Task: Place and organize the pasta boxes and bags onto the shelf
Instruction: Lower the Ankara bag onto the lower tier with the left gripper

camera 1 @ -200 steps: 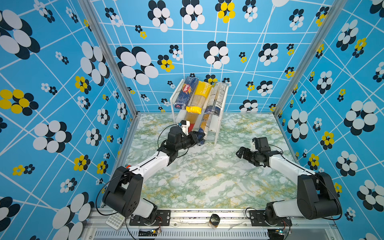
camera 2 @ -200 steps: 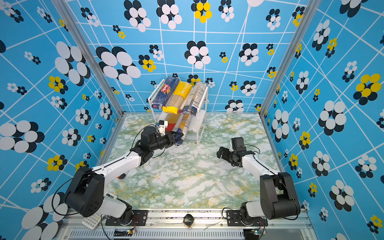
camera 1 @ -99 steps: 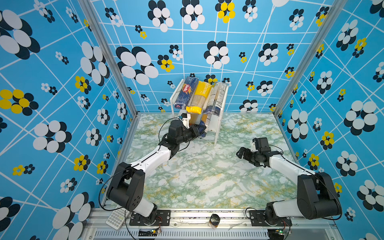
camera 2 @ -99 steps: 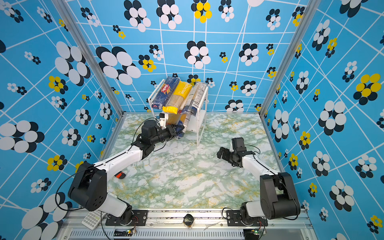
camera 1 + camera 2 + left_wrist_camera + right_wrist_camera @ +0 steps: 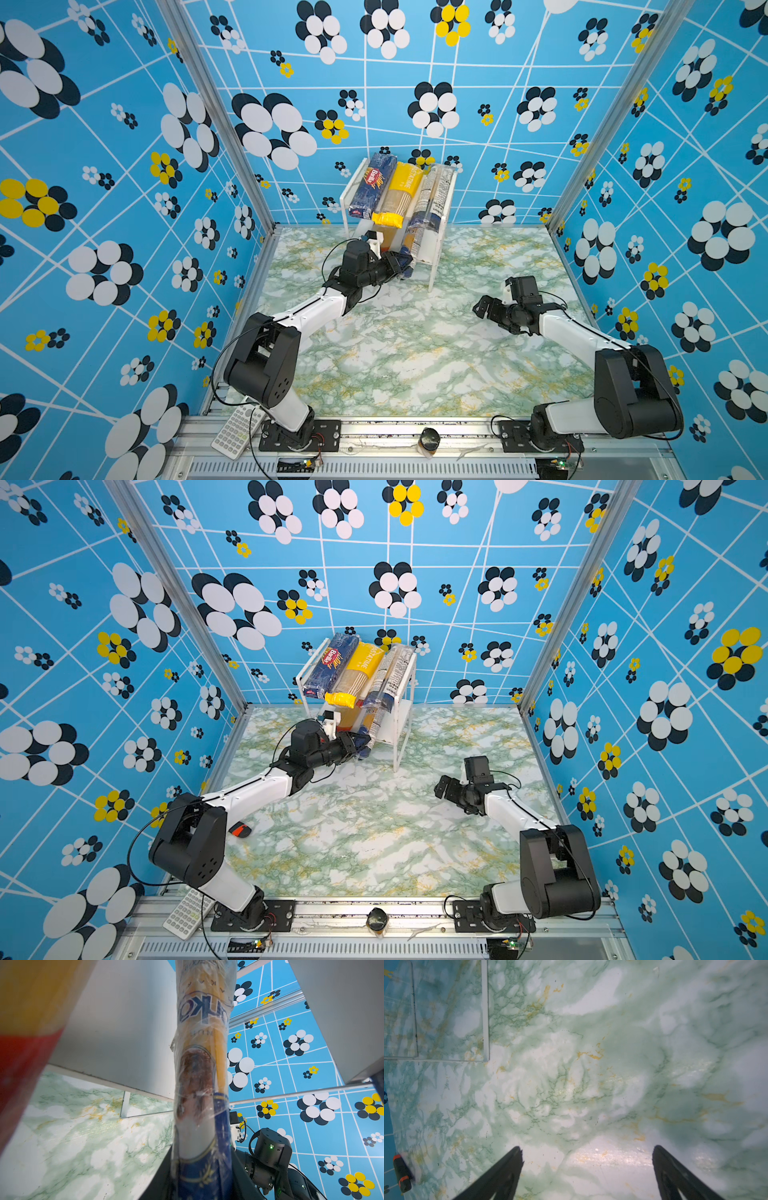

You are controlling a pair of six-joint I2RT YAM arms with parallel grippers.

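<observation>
My left jaws clamp the blue-ended spaghetti bag [image 5: 409, 245], partway onto the shelf's [image 5: 427, 247] lower tier. Next I judge: push deeper, release. Right jaws wide, empty.

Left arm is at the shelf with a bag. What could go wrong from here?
1. The left gripper has its jaws shut on only the blue end of the spaghetti bag, which slants into the lower tier; it could sag or slip.
2. The yellow bag overhangs the top tier's front edge above that wrist; raising the arm might knock it off.
3. The shelf stands on thin legs; a harder push could shove it.
</observation>
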